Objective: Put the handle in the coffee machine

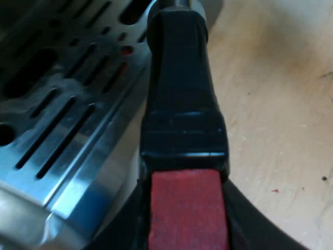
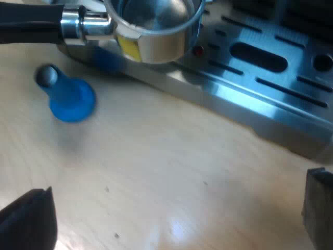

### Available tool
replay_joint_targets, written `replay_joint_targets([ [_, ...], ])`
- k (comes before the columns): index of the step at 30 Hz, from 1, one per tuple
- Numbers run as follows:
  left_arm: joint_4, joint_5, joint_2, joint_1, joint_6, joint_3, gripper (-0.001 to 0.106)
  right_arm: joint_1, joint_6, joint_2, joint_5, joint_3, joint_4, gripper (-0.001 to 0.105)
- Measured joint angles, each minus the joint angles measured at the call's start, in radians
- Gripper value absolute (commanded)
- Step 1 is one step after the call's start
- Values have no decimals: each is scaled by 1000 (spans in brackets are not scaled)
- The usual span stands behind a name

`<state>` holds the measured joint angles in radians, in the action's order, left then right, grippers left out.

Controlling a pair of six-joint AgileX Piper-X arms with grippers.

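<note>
Worktop: a pale wooden worktop [image 2: 171,172] carries everything and runs up to the drip tray's edge.
Drip tray: the espresso machine's brushed-steel drip tray [image 2: 250,104], cut with long dark slots, sits on the worktop; a small red dot shows among its slots.
Holder: the metal holder [image 2: 161,47], a round steel basket with a yellow patch on its wall, is at the drip tray's outer edge with its open side up. It is not locked into the machine. Whether it touches the tray I cannot tell.
Handle: the holder's dark handle [image 1: 179,94] reaches away from the drip tray over the worktop, ending in a red end [image 1: 187,208].
Left gripper: the left gripper [image 1: 184,219] is at the handle's far end from the drip tray, its black fingers [image 1: 244,224] clenched on either side of the red end, grasping the handle.
Right gripper: the right gripper [image 2: 174,213] hangs over bare worktop, well apart from the drip tray. Its black fingers [image 2: 28,221] are released, spread wide with nothing between them.
Tamper: a blue tamper [image 2: 70,99] with a grey knob stands on the worktop near the drip tray's edge, under the handle's line but apart from it.
</note>
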<state>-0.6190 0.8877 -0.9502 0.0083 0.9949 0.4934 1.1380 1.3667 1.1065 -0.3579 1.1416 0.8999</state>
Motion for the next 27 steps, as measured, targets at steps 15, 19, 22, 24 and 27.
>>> replay_joint_targets([
  [15,-301,1,11,188,-278,103,0,218,-39,0,-332,0,-165,97],
  [19,-323,1,11,226,-312,104,0,267,-48,3,-428,0,-182,97],
  [22,-324,10,11,266,-338,104,0,309,-60,34,-513,0,-223,97],
  [24,-324,10,11,272,-339,104,0,324,-59,65,-557,0,-254,97],
  [27,-324,22,11,271,-341,104,0,333,-59,123,-584,0,-309,97],
])
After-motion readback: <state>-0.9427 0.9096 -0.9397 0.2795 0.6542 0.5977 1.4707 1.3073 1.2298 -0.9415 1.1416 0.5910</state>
